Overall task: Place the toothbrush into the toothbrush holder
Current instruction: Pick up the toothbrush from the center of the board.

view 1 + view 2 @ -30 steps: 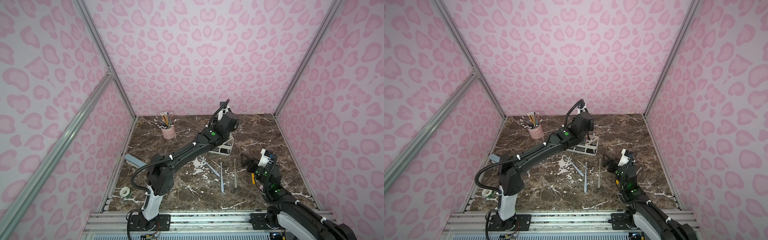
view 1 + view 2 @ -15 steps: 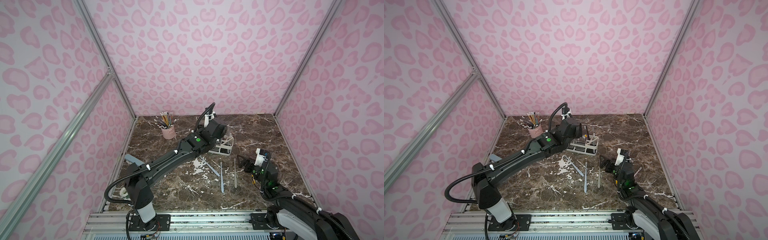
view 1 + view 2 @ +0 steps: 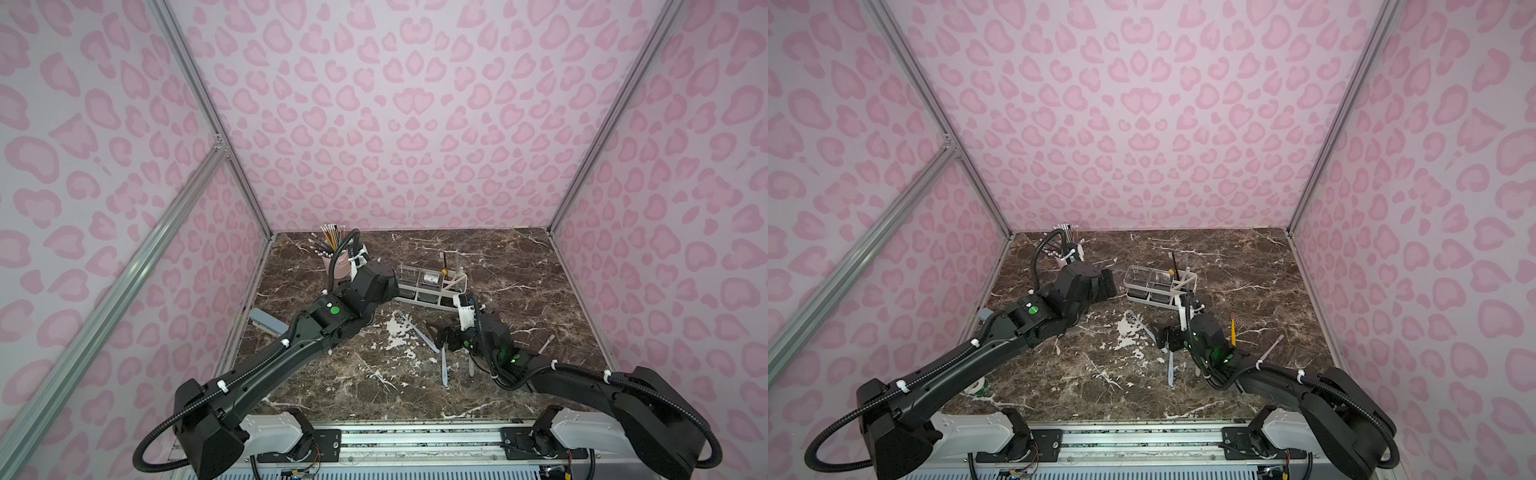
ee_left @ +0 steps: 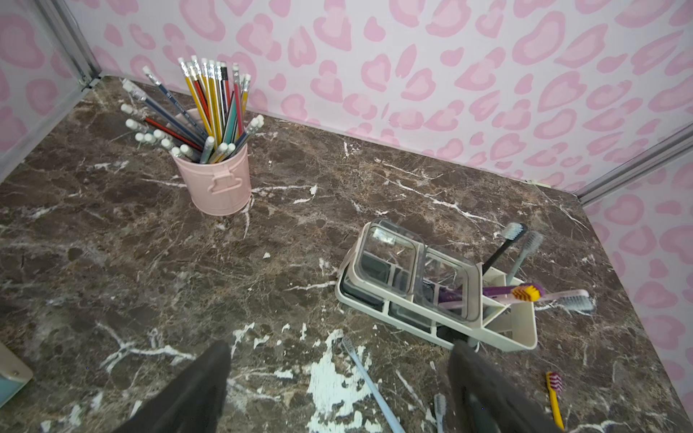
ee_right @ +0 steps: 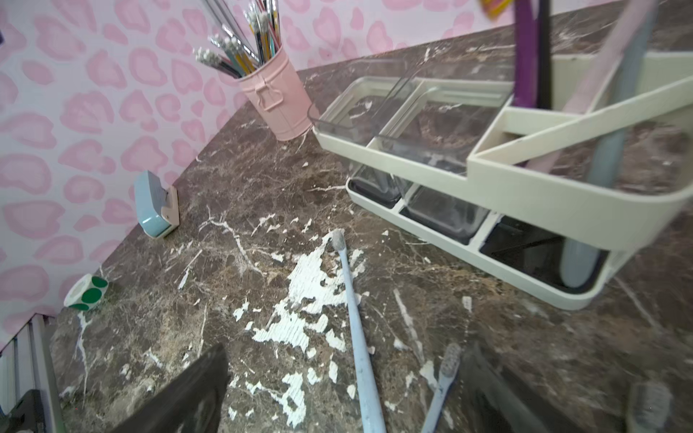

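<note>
The toothbrush holder [image 3: 430, 286] [image 4: 506, 333] is a white caddy with two clear lidded boxes; several brushes stand in its slotted end. My left gripper [image 3: 1108, 284] [image 4: 337, 386] hangs open and empty just left of the holder. A light-blue toothbrush [image 3: 415, 330] [image 5: 356, 330] lies on the marble in front of the holder. My right gripper [image 3: 440, 334] [image 5: 345, 390] is open low over it, and the handle runs below the fingers. A second blue toothbrush [image 5: 444, 378] lies below the gripper. A pale one [image 3: 471, 365] lies beside it.
A pink pencil cup [image 3: 338, 262] [image 4: 221, 180] stands at the back left. A blue-grey block [image 3: 268, 322] [image 5: 153, 204] rests against the left wall, with a sticker roll [image 5: 86, 292] nearer the front. A yellow toothbrush [image 3: 1232, 330] and a pinkish one [image 3: 546, 345] lie to the right.
My left gripper has pulled back from over the holder to its left side and opened wide. My right gripper has moved left, over the toothbrushes on the marble.
</note>
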